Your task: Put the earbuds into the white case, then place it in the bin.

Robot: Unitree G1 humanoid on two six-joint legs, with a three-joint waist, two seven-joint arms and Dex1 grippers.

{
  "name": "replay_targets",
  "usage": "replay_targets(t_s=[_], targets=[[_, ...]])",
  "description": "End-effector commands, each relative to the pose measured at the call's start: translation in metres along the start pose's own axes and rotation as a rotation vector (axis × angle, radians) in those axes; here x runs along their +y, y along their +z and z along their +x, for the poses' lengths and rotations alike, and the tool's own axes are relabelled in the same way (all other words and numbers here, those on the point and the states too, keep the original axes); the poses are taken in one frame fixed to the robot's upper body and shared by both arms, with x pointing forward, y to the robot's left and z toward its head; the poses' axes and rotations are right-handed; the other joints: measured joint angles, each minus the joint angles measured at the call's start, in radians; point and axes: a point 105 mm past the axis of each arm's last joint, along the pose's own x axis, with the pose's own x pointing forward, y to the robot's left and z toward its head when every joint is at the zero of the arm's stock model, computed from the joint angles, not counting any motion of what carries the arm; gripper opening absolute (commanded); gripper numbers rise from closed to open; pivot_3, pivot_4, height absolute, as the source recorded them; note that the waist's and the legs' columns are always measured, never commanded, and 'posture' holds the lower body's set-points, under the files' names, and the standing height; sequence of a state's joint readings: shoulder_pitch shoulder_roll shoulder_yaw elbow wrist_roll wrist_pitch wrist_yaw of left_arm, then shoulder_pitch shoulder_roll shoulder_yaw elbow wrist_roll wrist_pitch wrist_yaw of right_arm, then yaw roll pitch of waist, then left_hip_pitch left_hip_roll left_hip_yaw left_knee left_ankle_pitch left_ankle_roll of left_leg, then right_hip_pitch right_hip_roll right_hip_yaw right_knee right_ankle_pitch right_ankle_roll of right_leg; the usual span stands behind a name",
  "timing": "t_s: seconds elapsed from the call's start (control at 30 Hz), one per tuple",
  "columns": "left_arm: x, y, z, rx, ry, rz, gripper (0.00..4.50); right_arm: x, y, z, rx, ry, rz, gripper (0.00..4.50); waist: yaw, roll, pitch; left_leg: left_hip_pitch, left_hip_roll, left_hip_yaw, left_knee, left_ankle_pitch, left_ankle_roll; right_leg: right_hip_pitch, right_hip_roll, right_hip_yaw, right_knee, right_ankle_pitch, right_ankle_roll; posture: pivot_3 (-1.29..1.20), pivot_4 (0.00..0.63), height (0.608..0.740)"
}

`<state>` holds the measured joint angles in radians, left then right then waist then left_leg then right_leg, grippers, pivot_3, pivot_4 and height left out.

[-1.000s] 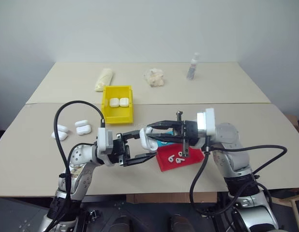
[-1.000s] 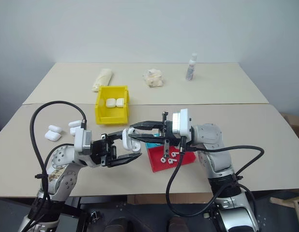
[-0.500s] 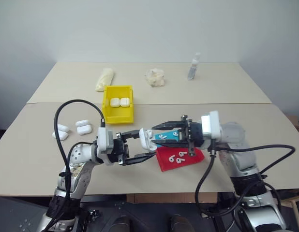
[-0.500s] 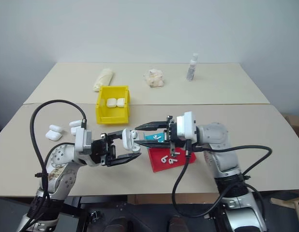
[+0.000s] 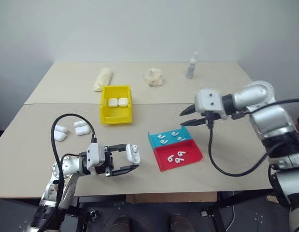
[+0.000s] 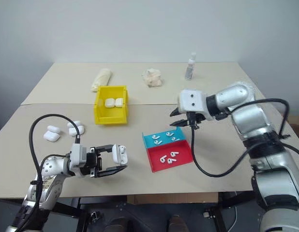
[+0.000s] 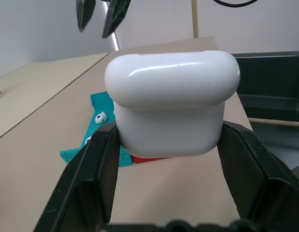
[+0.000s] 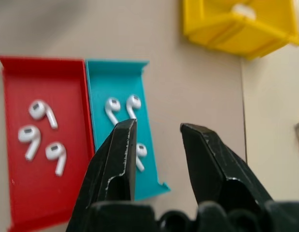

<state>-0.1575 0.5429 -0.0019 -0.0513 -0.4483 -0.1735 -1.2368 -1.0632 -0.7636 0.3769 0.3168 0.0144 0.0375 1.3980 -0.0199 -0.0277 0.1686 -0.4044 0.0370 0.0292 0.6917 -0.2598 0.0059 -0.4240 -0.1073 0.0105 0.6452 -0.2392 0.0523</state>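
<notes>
My left gripper (image 5: 135, 156) is shut on the white case (image 5: 133, 153) and holds it just above the table's front, left of the trays; in the left wrist view the case (image 7: 171, 106) sits squeezed between the fingers. My right gripper (image 5: 187, 118) hangs open and empty above the table, just beyond the teal tray (image 5: 184, 130). The right wrist view looks down past its fingers (image 8: 123, 154) at the earbuds (image 8: 121, 107). More earbuds (image 5: 177, 156) lie in the red tray (image 5: 195, 155). The yellow bin (image 5: 116, 116) stands at the middle left with two cases inside.
Several spare white cases (image 5: 82, 127) lie at the left edge. At the back are a pale roll (image 5: 102, 78), a crumpled white wad (image 5: 153, 76) and a small bottle (image 5: 190, 66). A seam runs across the table behind the bin.
My right gripper has pulled away from the case and swung right and further back, beyond the teal tray. My left gripper has sunk and drawn left with the case.
</notes>
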Motion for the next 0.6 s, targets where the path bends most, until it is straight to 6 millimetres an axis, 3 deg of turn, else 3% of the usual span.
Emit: replay_targets(t_s=[0.03,0.4,0.6], targets=[[0.001,0.008,0.002,-0.017,0.006,0.045,2.76,-0.014,-0.001,0.005,0.123,0.063,-0.124,1.85,0.0,0.0,0.0,0.0,0.0,0.0,0.0,0.0,0.0,0.0,0.0,0.0,0.0,0.0,0.0,0.0,0.15,0.74],[-0.005,0.007,0.0,-0.003,0.032,0.044,2.76,-0.018,-0.019,0.052,0.313,0.269,-0.268,1.85,0.0,0.001,0.001,0.0,0.0,0.0,0.0,0.0,0.0,0.0,0.0,0.0,0.001,0.0,0.0,0.0,0.15,0.74],[-0.008,0.008,-0.001,0.006,0.058,0.04,2.76,-0.017,-0.025,0.064,0.367,0.295,-0.328,1.85,-0.001,0.002,0.001,0.0,0.0,0.0,-0.001,0.0,-0.001,-0.001,0.0,0.0,0.001,0.0,0.0,0.0,0.15,0.74]])
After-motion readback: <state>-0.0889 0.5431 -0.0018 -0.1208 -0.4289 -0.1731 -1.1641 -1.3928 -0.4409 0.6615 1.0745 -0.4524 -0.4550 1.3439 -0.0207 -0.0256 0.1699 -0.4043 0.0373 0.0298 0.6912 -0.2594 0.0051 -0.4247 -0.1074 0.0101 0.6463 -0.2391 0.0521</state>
